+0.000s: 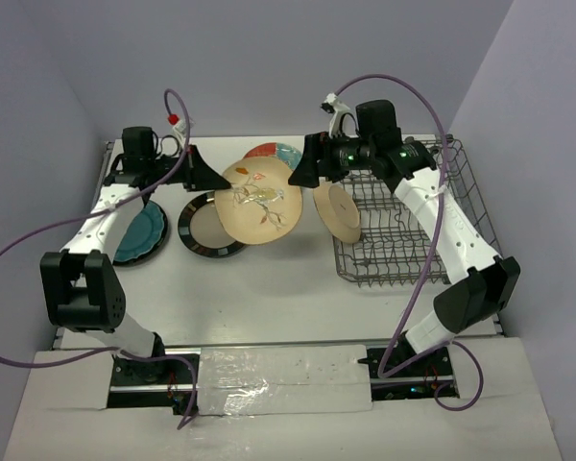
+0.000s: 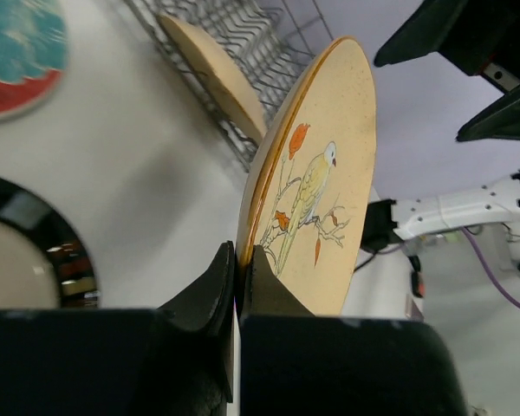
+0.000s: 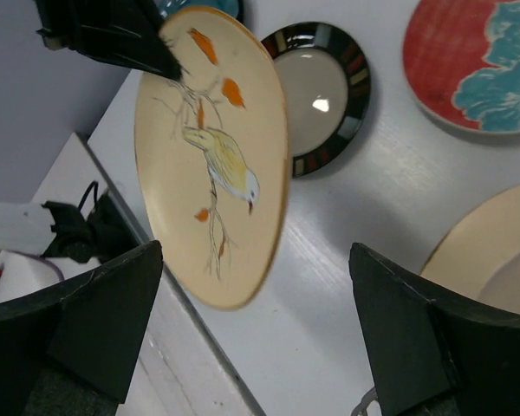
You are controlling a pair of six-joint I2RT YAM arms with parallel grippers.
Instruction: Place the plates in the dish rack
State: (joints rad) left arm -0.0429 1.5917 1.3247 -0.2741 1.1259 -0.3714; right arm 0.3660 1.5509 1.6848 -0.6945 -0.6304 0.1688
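- Nearest to me, the left jaws are clenched on the rim of the beige bird plate (image 2: 325,173). It is a thin edge pinch, with the whole disc standing out beyond it. I judge any jolt could make the plate pivot or slide out.
- That plate hangs tilted in the air over the surface (image 1: 269,298), between the two arms, and is not yet in the dish rack (image 1: 384,269). The dark striped-rim plate (image 3: 357,87) lies partly beneath it. A drop means ceramic on ceramic, so chips are likely.
- Just past it, the right jaws stand wide and released, gripping nothing. The plate's free edge is ahead of them, not touching.
- It looks like a handover to me. If I close off-centre and catch only the lip, the plate twists. If the left lets go before the right has bitten, it falls.
- With both arms on one rigid plate, a small mismatch in motion could wrench it loose.
- Farther right, a plain beige plate (image 1: 336,211) leans at the rack's left end. I cannot tell whether it is seated between tines. Carrying the bird plate in at the wrong tilt could knock it or jam on the wires.
- The teal plate (image 1: 139,235) lies under the left arm and the red plate (image 1: 274,152) at the far side. A low arm sweep could clip either.
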